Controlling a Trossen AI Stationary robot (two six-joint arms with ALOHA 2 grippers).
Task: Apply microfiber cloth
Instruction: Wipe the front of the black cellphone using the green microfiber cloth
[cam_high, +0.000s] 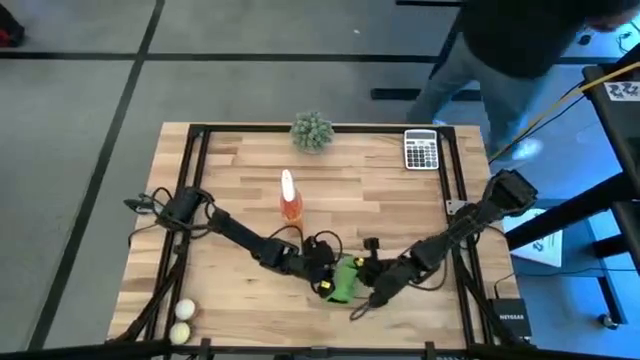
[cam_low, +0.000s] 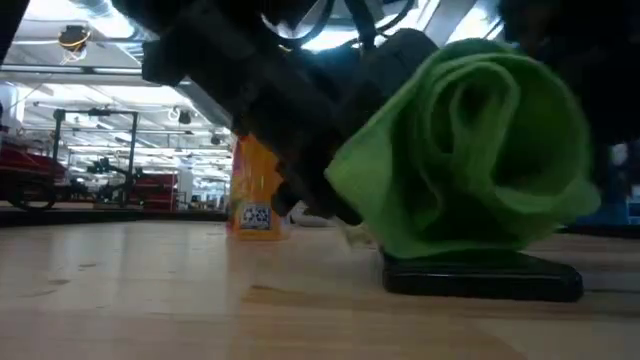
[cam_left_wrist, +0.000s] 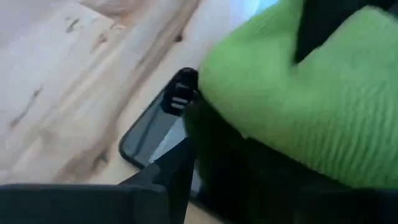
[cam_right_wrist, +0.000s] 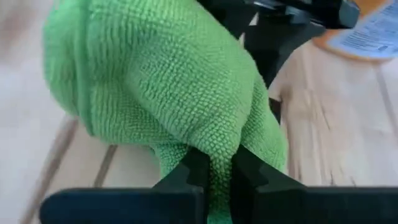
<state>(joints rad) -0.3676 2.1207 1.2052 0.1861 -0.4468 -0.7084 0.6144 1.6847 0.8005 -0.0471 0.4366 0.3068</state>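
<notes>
Microfiber cloth (cam_right_wrist: 168, 81) bunched over dark flat device (cam_low: 480, 275), right gripper (cam_right_wrist: 217, 177) clamped on cloth's edge, left gripper (cam_high: 322, 270) touching cloth, grip unclear

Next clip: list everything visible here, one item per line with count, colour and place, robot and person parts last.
microfiber cloth: 1, bright green, near edge centre, bunched on top of the phone
phone: 1, black, flat on the table under the cloth
spray bottle: 1, orange with white top, table centre
plant ball: 1, grey-green, far edge centre
calculator: 1, grey, far right corner
balls: 2, pale, near left corner
table: 1, light wood with black frame
person: 1, dark top, blue trousers, beyond the far right corner
left end effector: 1, black, against the cloth's left side
right end effector: 1, black, shut on a fold of the cloth
</notes>
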